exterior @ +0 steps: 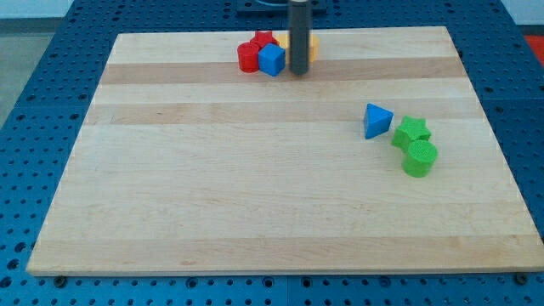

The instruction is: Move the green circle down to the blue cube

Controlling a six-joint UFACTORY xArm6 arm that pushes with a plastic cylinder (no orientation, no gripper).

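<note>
my tip (299,71) rests on the wooden counter (255,195) near the view's top, just to the right of the blue cube (271,59). there are no jaws here, only the straight dark rod. the cube sits bunched with a red block (249,56), a red star (263,39) and a yellow block (311,44) half hidden behind the rod. the green circle (419,158) lies well apart at the view's right, touching a green star (411,132), with a blue triangle (377,120) just beside the star.
</note>
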